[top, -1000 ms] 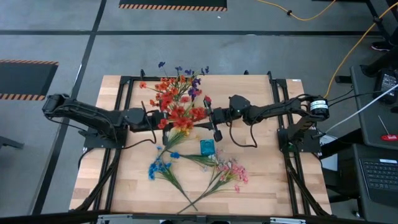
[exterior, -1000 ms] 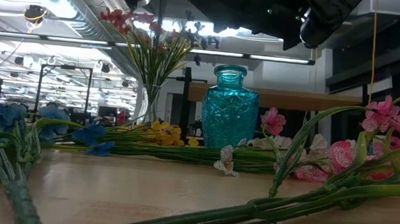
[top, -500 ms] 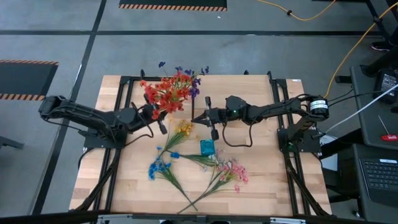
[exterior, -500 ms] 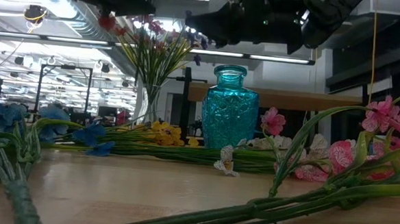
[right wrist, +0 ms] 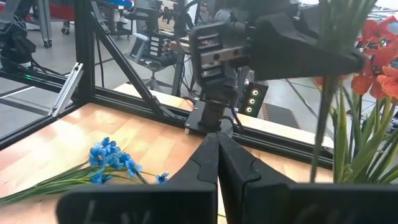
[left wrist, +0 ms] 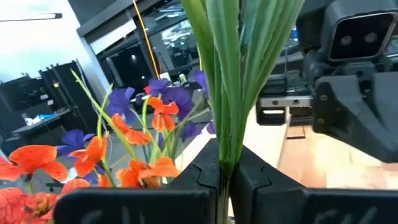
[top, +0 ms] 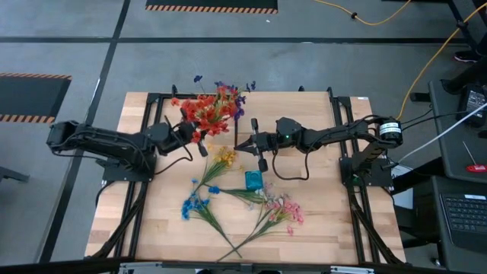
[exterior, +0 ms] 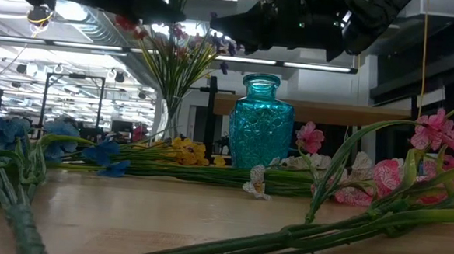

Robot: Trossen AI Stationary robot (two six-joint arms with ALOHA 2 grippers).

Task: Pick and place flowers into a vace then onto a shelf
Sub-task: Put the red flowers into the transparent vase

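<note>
left end effector (top: pixel 199 137) clamped on red-orange flowers (top: pixel 207 113), held behind teal vase (top: pixel 253 180) | right end effector (top: pixel 242 144) fingers together, near vase | no readable writing

in the left wrist view, the green stalks (left wrist: pixel 233 74) run off the top edge, so their blooms cannot be seen there. the orange flowers (left wrist: pixel 93 155) are cut off at the side and bottom edge. the other arm's camera block (left wrist: pixel 357 74) is blurry and runs off the side.

in the low view, both arms are only dark shapes cut off at the top edge, and it is hard to tell which is which. the pink flowers (exterior: pixel 436 153) run off the side. the clear vase (exterior: pixel 169 116) behind the yellow flowers (exterior: pixel 187 150) is partly hidden.

in the high view, the teal vase (top: pixel 253 180) is very small.

in the right wrist view, the red flowers (right wrist: pixel 376 56) are cut off at the edge.
</note>
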